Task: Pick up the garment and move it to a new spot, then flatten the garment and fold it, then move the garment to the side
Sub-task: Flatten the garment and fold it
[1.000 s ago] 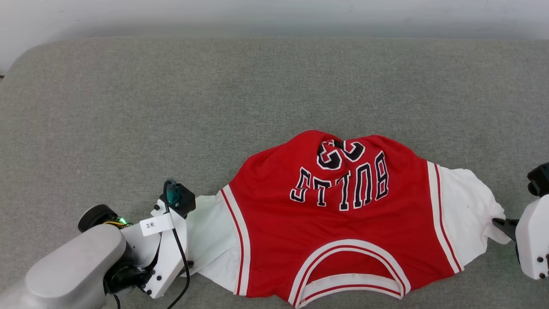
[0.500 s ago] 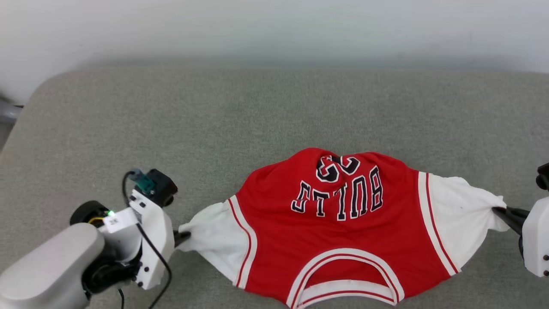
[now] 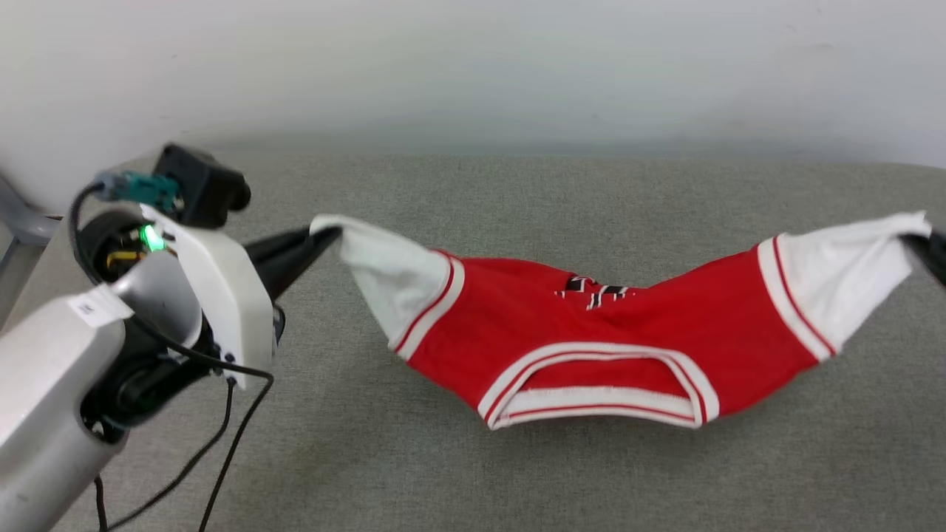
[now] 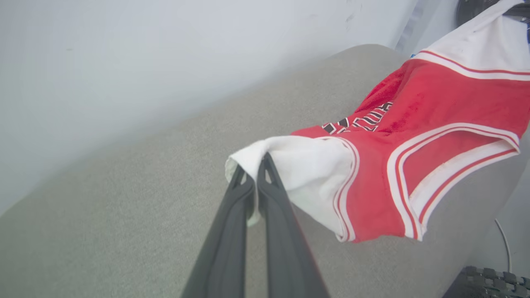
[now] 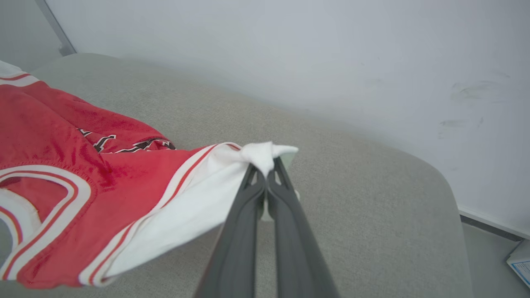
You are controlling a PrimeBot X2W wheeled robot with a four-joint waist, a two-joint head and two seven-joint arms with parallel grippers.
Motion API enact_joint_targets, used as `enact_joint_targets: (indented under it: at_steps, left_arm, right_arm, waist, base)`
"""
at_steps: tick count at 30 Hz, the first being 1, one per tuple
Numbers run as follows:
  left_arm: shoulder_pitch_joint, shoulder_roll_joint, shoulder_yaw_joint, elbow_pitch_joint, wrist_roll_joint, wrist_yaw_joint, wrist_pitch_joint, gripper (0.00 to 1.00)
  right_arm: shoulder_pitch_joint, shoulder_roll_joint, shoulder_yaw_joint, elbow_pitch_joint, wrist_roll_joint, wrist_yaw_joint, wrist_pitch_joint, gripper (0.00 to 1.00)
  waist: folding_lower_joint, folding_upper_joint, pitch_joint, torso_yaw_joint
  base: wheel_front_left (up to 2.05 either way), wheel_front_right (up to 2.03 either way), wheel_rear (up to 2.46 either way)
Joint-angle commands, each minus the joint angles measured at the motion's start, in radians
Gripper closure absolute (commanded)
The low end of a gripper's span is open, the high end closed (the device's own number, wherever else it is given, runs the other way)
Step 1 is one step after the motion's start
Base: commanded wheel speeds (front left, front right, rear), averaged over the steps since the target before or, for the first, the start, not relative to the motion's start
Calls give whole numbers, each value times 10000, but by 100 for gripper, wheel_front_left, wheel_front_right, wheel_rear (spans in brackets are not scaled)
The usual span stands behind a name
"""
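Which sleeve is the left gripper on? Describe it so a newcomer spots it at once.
Over the grey padded surface, the red garment sags between two grippers. Follow it to the robot's left end: the white sleeve there is bunched to a point in the shut left gripper. Its twin, the other white sleeve, is pinched by the right gripper at the opposite end.

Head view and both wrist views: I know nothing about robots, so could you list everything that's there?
garment: one, red with white sleeves and striped trim, slung between both hands, sagging over the padded surface.
padded surface: one, grey, beneath the garment.
wall: one, white, behind the surface.
cable: two strands, black, dangling from the left forearm.
left forearm: one, pale grey, lower left of the head view.
left hand: one, dark fingers, shut on a white sleeve tip.
right hand: one, dark fingers, shut on the other sleeve tip.
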Motion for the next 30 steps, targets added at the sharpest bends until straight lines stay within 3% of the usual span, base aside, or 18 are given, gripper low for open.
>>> enact_joint_targets:
  at_steps: [1,7,13,20,30]
  left_arm:
    - [-190,-64,74,-63,83,13,-98,100]
    - [-1499,-555,450,-51,583,-18,-382,100]
    - [-3456,-1317,740,882,1272,-200,-668,100]
    - [-6110,-2212,1140,2288,2168,-331,-1300,100]
    - [-9201,-2890,1502,4439,2798,-619,-2124,100]
  right_arm:
    - [-245,-10,-64,-75,43,-14,-75,100]
    - [-1764,-161,35,-309,-171,-14,-412,100]
    - [-3947,-92,539,188,-509,-14,-418,100]
    - [-7221,83,1298,1481,-1271,-14,-528,100]
    - [-11420,752,1955,3738,-2238,-14,-1346,100]
  waist:
    - [1,0,27,-16]
    - [1,0,436,-130]
    - [1,0,1337,-271]
    - [1,0,2654,-373]
    - [1,0,3970,-331]
  base:
    - [0,0,0]
    - [0,0,0]
    - [0,0,0]
    - [0,0,0]
    - [0,0,0]
